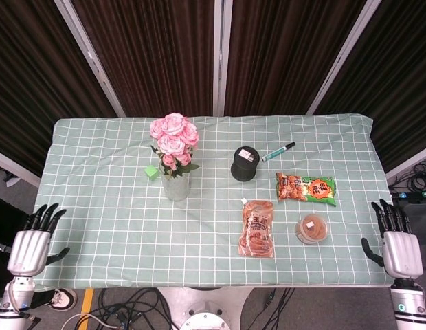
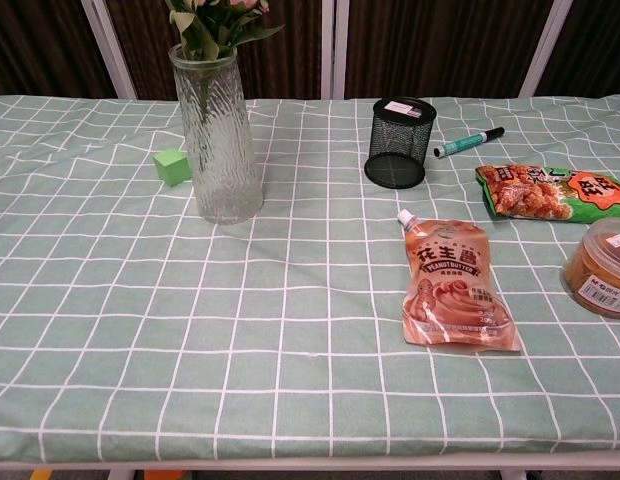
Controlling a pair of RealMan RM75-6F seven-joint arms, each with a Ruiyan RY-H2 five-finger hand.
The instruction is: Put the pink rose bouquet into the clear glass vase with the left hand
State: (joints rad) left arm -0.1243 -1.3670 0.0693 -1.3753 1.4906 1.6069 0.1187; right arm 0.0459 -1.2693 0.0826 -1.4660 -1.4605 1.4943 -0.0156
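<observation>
Pink rose bouquet (image 1: pixel 174 140) is seen standing in the clear glass vase (image 1: pixel 176 184), its blooms and leaves rising above the rim, so the placing is judged to be done already. The vase is set well away from the left hand (image 1: pixel 27 250), up and to the right of it in the head view, on the green checked tablecloth (image 1: pixel 130 227).

The left hand is held off the near left corner of the table, palm side down, fingers spread and straight, with nothing in it. The right hand (image 1: pixel 398 250) is held likewise off the near right corner, fingers apart and empty. Neither hand is shown in the chest view.

What remains of the step is judged to be only a clean retreat: the left arm is best kept low and outside the table edge, so that the cloth is not dragged and the tall, narrow vase is not nudged. No further reach toward the vase is called for.

The bouquet is made up of several full pink heads bunched closely, with green leaves hanging over the rim. The stems are seen only dimly through the ribbed glass in the chest view. The vase is upright, with a small green cube (image 1: pixel 152 172) just beside it on the left hand's side.
</observation>
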